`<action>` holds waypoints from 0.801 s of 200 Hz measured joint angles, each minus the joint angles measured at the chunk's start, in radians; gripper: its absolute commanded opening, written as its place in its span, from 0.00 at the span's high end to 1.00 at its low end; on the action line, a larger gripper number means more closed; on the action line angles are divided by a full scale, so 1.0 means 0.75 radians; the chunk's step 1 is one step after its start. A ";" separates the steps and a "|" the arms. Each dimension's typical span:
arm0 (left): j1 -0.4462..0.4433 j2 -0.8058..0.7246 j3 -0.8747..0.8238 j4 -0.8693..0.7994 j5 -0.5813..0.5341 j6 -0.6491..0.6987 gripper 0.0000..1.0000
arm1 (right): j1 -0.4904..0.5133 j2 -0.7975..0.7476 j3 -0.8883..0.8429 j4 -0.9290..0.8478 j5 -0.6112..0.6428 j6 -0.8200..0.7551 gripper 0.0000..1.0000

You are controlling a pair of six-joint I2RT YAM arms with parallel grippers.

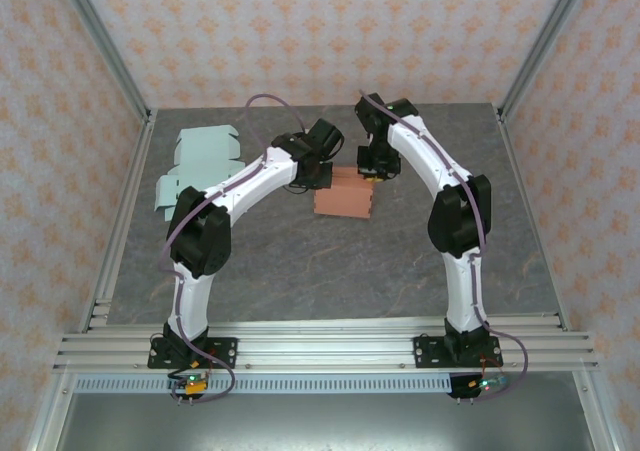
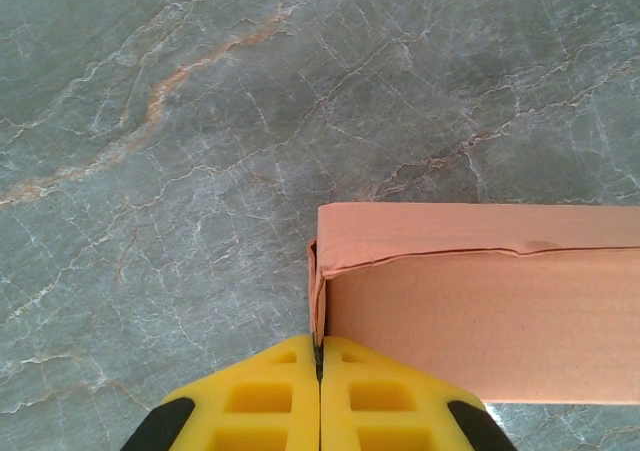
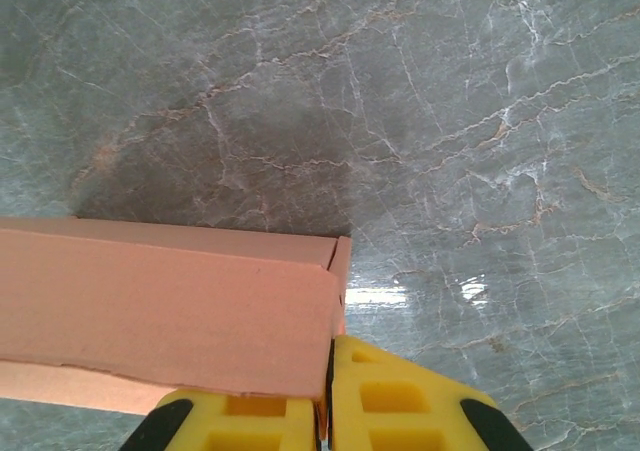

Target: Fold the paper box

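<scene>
Left gripper [image 2: 319, 351] first: from its wrist camera we see two yellow fingers [image 2: 265, 396] pressed flat together, with a thin edge of cardboard running down into the seam between them. It is pinched shut on one end of the paper box [image 2: 480, 311]. From that corner the box stretches away to the right of the frame, one long salmon-orange side facing the camera. A narrow top strip sits above it, parted from it by a slightly ragged crease.

On the other wrist camera, the right gripper [image 3: 328, 359] is closed in the same way. A broad orange panel lies over its left finger, and the panel's end edge drops into the slit between the yellow pads. From there the box runs off to the left of the frame.

From overhead, we see the box near the middle of the grey marbled table [image 1: 300, 261], a little toward the far side. The two arms arch in from either side and meet at it, one gripper at each end. Its long axis runs roughly across the table, left to right, from one gripper to the other. Its surfaces are plain orange cardboard.

Well apart from it, at the far left of the table, a pale green flat cardboard blank [image 1: 200, 161] lies unfolded.
</scene>
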 measured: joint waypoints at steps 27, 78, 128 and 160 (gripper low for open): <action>0.000 -0.005 -0.008 0.003 -0.013 0.000 0.94 | -0.001 0.011 0.026 -0.008 -0.011 0.001 0.91; 0.000 -0.006 -0.012 0.010 -0.023 -0.001 0.94 | -0.008 0.019 0.026 -0.007 -0.034 0.019 0.91; 0.000 -0.012 -0.025 0.031 -0.024 -0.010 0.94 | -0.019 0.023 0.026 -0.007 -0.063 0.044 0.91; 0.000 -0.013 -0.028 0.035 -0.028 -0.010 0.94 | -0.020 0.023 0.026 -0.006 -0.066 0.051 0.91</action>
